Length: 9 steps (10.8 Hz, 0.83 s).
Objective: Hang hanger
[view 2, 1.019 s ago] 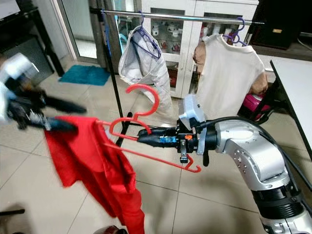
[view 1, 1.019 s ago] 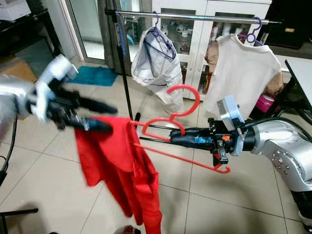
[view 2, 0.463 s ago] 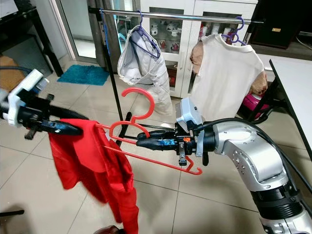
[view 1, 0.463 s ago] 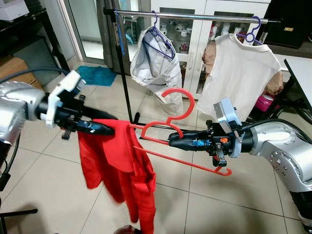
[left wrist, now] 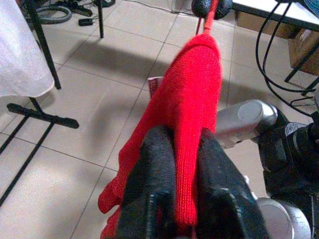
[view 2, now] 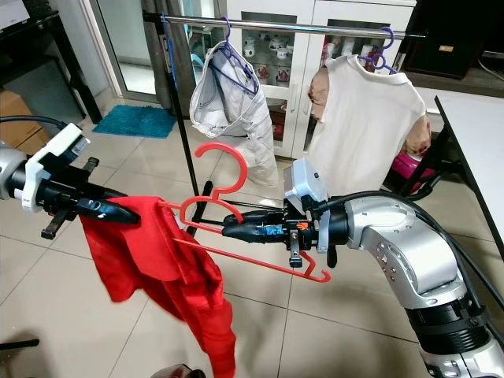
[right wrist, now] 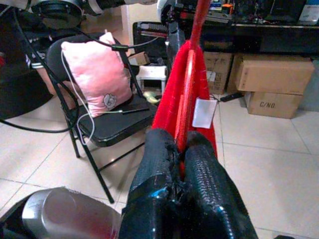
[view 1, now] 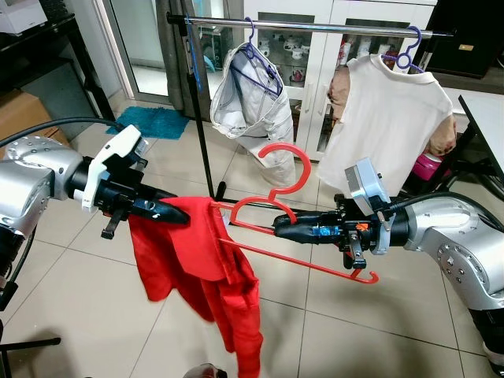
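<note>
A red plastic hanger [view 1: 272,206] is held level in front of me, its hook [view 1: 290,161] pointing up. My right gripper [view 1: 277,225] is shut on the hanger just below the hook. A red garment [view 1: 201,268] drapes over the hanger's left arm and hangs down. My left gripper [view 1: 175,215] is shut on the garment's shoulder at the hanger's left end; in the left wrist view red cloth [left wrist: 187,149] sits pinched between the black fingers [left wrist: 154,184]. The clothes rail [view 1: 315,27] runs across the back, above and beyond the hanger.
On the rail hang a white garment on a purple hanger [view 1: 252,98] and a cream shirt [view 1: 390,118]. The rack's black post [view 1: 201,118] stands behind the red garment. A table edge [view 1: 488,118] is at the right. A chair with a pink pillow [right wrist: 97,74] stands nearby.
My left gripper has moved down a little, still holding the red garment's shoulder. The hanger and right gripper have barely shifted.
</note>
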{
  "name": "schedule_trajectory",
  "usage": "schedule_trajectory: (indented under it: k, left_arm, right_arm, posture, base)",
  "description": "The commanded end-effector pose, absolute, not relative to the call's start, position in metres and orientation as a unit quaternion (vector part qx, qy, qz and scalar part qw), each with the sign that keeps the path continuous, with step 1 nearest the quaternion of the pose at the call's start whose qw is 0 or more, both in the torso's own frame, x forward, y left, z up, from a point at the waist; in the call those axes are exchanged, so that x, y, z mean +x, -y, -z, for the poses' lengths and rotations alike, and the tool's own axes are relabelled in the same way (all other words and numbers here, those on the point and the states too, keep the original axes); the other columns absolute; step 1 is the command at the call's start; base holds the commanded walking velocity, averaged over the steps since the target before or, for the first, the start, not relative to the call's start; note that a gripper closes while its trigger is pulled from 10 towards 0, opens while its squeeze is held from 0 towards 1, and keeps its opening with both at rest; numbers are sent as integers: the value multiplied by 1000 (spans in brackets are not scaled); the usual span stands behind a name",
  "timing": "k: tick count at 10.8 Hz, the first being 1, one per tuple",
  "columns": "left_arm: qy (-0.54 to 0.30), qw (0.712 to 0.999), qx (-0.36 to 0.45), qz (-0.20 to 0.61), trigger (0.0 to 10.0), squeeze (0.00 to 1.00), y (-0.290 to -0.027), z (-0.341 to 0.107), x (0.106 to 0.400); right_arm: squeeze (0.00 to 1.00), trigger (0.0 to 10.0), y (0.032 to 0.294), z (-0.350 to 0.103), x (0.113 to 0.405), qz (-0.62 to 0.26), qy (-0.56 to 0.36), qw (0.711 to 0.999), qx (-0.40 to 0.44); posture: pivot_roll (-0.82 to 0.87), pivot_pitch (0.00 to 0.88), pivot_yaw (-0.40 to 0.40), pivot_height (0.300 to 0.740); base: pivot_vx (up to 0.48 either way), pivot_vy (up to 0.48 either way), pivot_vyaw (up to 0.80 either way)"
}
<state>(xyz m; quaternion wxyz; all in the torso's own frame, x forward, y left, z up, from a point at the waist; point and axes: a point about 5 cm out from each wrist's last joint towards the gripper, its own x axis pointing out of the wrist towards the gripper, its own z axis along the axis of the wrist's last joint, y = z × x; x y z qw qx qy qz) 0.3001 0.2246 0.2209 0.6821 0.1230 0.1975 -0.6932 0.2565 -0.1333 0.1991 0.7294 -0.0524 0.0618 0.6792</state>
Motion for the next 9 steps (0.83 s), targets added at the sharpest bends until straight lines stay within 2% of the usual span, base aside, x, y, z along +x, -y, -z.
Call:
schedule_trajectory:
  k: [1,5,6,7,8,9]
  left_arm:
    - [-190,672,133,703,0,0,-218,-227,301]
    - [-176,676,110,707,0,0,-220,-229,299]
    - [-174,678,108,706,0,0,-221,-229,297]
    - [-171,680,105,705,0,0,-222,-229,296]
    - [-168,684,101,702,0,0,-224,-230,295]
    - [-166,695,93,693,0,0,-228,-228,294]
  right_arm:
    - [0,10000,125,-215,254,-701,-17,711,-63]
    - [0,10000,126,-216,257,-701,-16,710,-64]
    - [416,10000,127,-217,257,-701,-17,710,-64]
    - [992,10000,130,-218,260,-694,-19,717,-63]
    - [1000,10000,134,-219,263,-682,-20,729,-64]
    - [1000,10000,149,-222,271,-652,-18,755,-67]
  posture:
    - [-93,0,70,740]
    - [-96,0,71,740]
    - [-98,0,71,740]
    - [-100,0,70,740]
    - [-99,0,67,740]
    - [-99,0,66,740]
  base:
    - [0,0,0]
    - [0,0,0]
    - [0,0,0]
    - [0,0,0]
    - [0,0,0]
    - [0,0,0]
